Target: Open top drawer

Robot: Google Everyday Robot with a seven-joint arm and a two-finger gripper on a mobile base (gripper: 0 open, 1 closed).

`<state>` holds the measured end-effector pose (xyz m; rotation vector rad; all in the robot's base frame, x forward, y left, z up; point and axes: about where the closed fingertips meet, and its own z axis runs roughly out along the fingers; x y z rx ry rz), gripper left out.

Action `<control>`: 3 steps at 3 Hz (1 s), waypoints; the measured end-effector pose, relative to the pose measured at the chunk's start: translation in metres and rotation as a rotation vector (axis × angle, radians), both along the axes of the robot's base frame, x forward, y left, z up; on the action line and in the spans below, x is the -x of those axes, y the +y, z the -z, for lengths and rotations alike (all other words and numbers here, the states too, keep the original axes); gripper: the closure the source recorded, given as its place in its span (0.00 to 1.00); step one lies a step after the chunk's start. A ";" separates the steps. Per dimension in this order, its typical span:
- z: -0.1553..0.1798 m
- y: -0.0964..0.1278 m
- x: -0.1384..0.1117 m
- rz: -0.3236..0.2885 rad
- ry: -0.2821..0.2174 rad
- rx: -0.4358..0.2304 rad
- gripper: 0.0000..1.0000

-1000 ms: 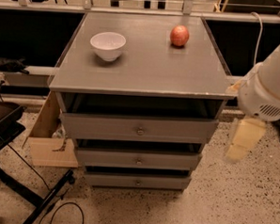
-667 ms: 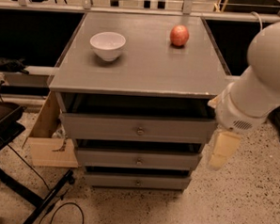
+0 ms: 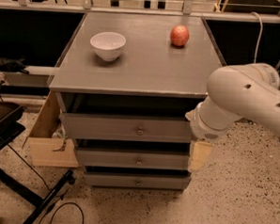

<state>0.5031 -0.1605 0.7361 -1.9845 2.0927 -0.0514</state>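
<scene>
Top drawer (image 3: 106,127) sits just under the cabinet (image 3: 147,72) top. It has the widest grey front of three, a small round knob (image 3: 140,131) at its centre, and a dark gap between its upper edge and the top.

Nearest the camera, a black cable (image 3: 65,212) loops on the speckled floor (image 3: 238,204), beside the legs of a black stand (image 3: 14,185) at the left. Behind these comes the bottom drawer (image 3: 136,181), then the middle drawer (image 3: 130,159), each with a like knob.

The gripper (image 3: 200,155) is a cream piece hanging from the white arm (image 3: 239,98). It is at the cabinet's right front corner, level with the middle drawer's right end and just below the top drawer's right end. It is well apart from the top drawer's knob. It is fully open and holds nothing; I cannot tell whether it touches the cabinet.

A cardboard box (image 3: 47,137) stands against the cabinet's left side. On the cabinet top, a white bowl (image 3: 108,45) sits toward the left. A red apple (image 3: 179,35) lies farther back on the right, well apart from the bowl.
</scene>
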 end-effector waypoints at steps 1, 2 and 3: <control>0.031 0.002 -0.030 -0.021 0.001 0.050 0.00; 0.061 0.001 -0.058 0.000 0.001 0.087 0.00; 0.082 0.008 -0.091 0.027 -0.015 0.089 0.00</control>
